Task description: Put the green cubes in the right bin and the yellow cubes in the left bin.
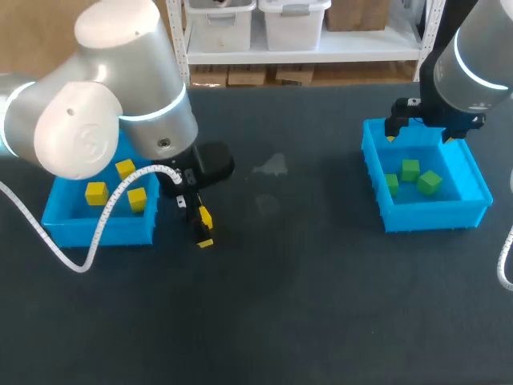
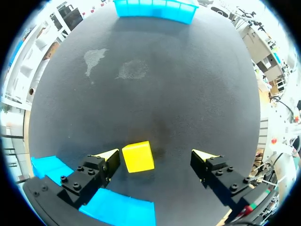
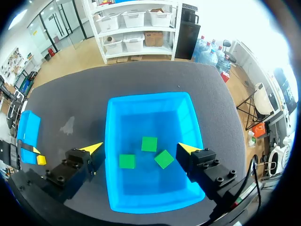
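Left gripper [image 2: 156,157]: low over the table [image 1: 304,305], fingers spread wide, gripping nothing. A loose yellow cube [image 2: 138,157] sits on the mat between them, close against one finger and well apart from the other. Judgement: the spread gives room to straddle the cube, and the off-centre fit means closing would likely nudge it sideways before both pads bear. Cube looks like matte plastic, crisp edges, flat faces, sitting square, so it should grip easily. In the head view the yellow spots below the wrist could be tips or cube; I can't separate them there.

Left bin [image 1: 60,216]: just beside that gripper, bright blue, thin straight walls, probably printed plastic. Three yellow cubes [image 1: 96,192] lie scattered inside, apart from each other. The loose cube lies outside the near wall, so it looks like the last yellow one to go in.

Table surface: dark, dull, cloth-like mat, with a pale smudge [image 1: 272,164] toward the middle.

Right bin [image 1: 377,160]: across the table, same blue make. Three green cubes [image 3: 149,143] rest on its floor, close together but not stacked, one turned at an angle.

Right gripper [image 3: 140,149]: hangs above that bin, fingers wide apart, nothing between them. Judgement: green sorting appears done; no green cube shows outside the bin.
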{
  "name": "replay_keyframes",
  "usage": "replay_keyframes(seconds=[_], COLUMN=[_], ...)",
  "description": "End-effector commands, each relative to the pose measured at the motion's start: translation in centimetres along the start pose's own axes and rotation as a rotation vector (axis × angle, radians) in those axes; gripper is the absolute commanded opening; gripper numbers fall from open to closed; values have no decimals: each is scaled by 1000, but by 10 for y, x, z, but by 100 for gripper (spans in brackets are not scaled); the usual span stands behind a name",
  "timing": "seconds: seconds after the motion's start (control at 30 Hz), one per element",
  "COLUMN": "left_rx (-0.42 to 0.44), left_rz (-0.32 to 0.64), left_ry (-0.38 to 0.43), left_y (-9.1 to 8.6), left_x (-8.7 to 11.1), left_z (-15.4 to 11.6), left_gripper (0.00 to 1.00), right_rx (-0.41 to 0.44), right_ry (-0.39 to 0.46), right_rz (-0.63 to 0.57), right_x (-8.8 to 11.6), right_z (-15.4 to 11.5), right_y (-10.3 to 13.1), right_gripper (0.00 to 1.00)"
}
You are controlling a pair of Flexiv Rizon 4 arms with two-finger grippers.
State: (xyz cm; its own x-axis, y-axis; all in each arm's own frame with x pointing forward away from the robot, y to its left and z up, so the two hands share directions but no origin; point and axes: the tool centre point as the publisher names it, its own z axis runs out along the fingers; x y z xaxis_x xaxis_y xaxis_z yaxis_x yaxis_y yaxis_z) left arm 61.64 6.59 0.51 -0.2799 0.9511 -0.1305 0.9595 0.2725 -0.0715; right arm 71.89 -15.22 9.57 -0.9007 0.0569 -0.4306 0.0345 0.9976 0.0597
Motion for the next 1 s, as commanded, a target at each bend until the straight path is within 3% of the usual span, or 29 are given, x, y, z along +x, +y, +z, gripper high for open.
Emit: replay_keyframes(seconds=[0.03,0.23,0.27,0.3,0.33,0.37,0.67,1.0], left_rx=[5,11,10,10,11,14,-30,-40], left_rz=[2,-3,-3,-2,-3,-1,22,-14], left_ry=[4,0,-1,0,2,7,28,13], left_y=[5,11,12,13,13,13,17,25], left_x=[-6,-9,-9,-10,-10,-10,0,1], left_z=[4,8,8,8,8,8,8,3], left_gripper=[100,100,87,46,33,0,0,0], right_rx=[1,1,1,1,1,1,1,1], right_ry=[-4,-4,-4,-4,-4,-4,-4,-4], right_rz=[1,1,1,1,1,1,1,1], right_x=[1,1,1,1,1,1,1,1], right_z=[0,0,0,0,0,0,0,0], right_y=[0,0,0,0,0,0,0,0], right_gripper=[100,100,100,100,100,100,100,100])
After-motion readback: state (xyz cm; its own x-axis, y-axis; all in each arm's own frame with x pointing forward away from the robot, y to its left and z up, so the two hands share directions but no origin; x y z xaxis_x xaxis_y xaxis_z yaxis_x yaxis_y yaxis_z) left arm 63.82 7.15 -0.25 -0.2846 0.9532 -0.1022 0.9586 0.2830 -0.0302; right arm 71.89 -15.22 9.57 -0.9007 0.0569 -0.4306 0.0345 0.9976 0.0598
